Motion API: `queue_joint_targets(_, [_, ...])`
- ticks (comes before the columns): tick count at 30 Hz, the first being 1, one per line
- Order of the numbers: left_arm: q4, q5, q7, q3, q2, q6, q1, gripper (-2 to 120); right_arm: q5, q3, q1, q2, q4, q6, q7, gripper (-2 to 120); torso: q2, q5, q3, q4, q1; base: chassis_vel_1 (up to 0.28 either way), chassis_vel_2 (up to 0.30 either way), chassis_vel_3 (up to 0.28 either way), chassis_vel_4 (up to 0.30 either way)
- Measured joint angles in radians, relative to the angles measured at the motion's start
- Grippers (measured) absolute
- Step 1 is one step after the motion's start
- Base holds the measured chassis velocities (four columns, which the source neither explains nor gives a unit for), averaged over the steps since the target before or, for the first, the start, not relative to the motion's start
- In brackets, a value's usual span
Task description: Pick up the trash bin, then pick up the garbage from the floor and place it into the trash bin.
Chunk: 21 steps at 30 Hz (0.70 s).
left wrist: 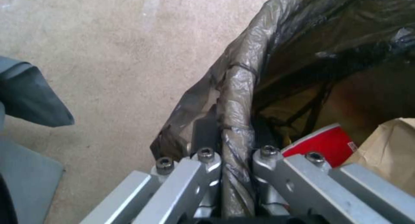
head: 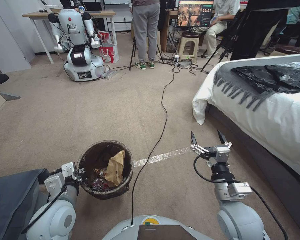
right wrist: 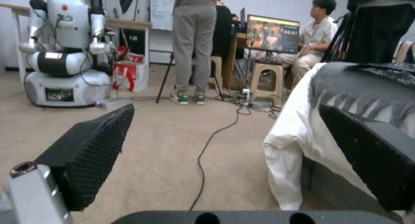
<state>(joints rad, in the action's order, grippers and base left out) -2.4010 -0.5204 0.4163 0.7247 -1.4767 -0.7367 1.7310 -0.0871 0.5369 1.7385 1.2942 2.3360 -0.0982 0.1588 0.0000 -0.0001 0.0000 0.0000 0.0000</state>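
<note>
Left hand (head: 79,173) clamped on the trash bin (head: 105,168) rim, paper bag (head: 115,166) inside. Right hand (head: 208,137) spread wide, well right of bin, beside bed (head: 273,110).

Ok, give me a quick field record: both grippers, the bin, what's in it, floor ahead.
left gripper: shut on the bin rim, fingers either side of the liner
right gripper: open, held out over the carpet beside the bed
bin: at the robot's left front, dark liner over rim
bin contents: tan paper bag, red cup, other litter
floor ahead: carpet, black cable; no litter seen
</note>
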Motion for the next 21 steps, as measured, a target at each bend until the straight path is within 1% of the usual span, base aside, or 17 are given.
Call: queue_joint_targets(21, [0.065,-0.004,-0.011,-0.007,-0.001,0.001,-0.013,2,0.003,-0.002,-0.002,0.002,-0.004,0.002,0.001,100,0.0,0.0,0.0,0.0,0.0,0.0,0.0,0.0,0.0])
